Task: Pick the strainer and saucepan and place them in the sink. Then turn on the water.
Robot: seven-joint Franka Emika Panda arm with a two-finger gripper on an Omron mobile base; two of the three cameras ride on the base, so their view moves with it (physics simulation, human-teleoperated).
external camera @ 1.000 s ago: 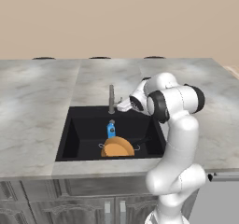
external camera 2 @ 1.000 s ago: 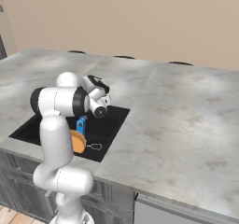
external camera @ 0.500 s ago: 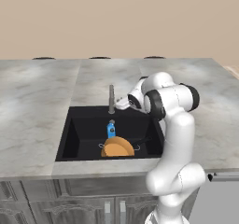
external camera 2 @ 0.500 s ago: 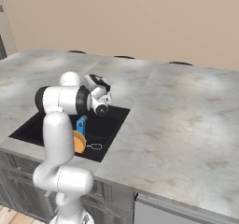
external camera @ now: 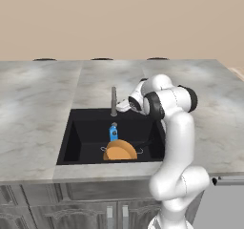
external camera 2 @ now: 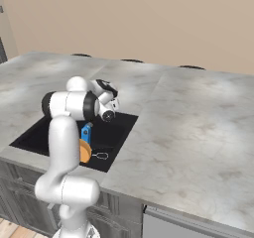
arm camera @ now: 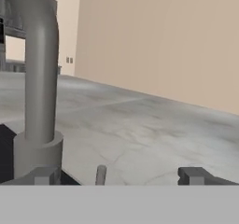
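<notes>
Faucet [external camera: 114, 100] at back rim of sink [external camera: 76, 132], saucepan [external camera: 120, 150] and strainer already in basin; rigid metal, fixed, probably slick, so best pushed at small lever [arm camera: 101, 175] near base; gripper [arm camera: 119, 176] close alongside, fingers spread wide, holding nothing.

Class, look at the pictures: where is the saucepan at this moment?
The saucepan lies inside the sink, at its front edge in the left base view, just in front of the small blue bottle.

Grey marble countertop [external camera: 43, 109] with recessed black sink [external camera: 83, 137] and grey faucet [external camera: 114, 101] behind it.
</notes>
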